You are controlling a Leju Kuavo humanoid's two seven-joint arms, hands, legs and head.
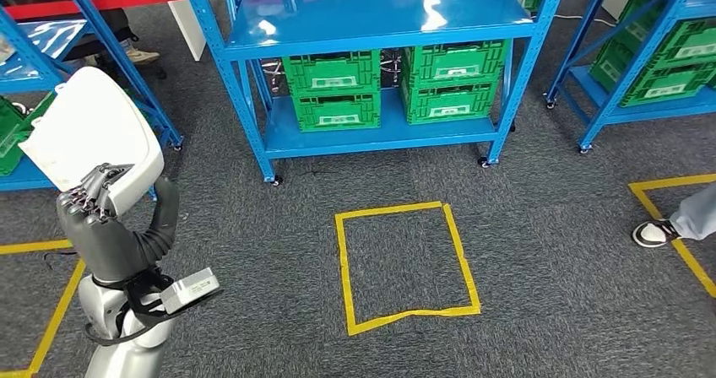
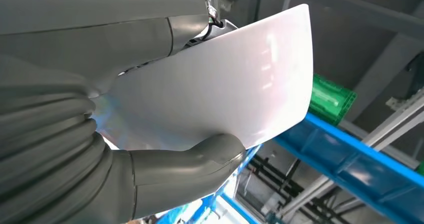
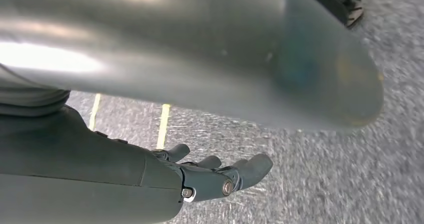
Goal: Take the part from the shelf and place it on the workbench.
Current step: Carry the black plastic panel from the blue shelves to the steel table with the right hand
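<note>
While the left hand [image 1: 100, 194] grips the white part [image 1: 89, 133] at its lower edge, raised off the shelf [image 1: 380, 24], the carry is under way; next comes finding the surface. Its long axis tilts up and away. The right hand [image 3: 210, 176] hangs empty, fingers loosely extended.

4 crates [image 1: 388, 87] sit on the shelf [image 1: 382, 137], behind the taped square [image 1: 407, 265].

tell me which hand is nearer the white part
Left. The left hand grips the white part, raised in front of the robot. The right hand hangs over the carpet, holding nothing.
</note>
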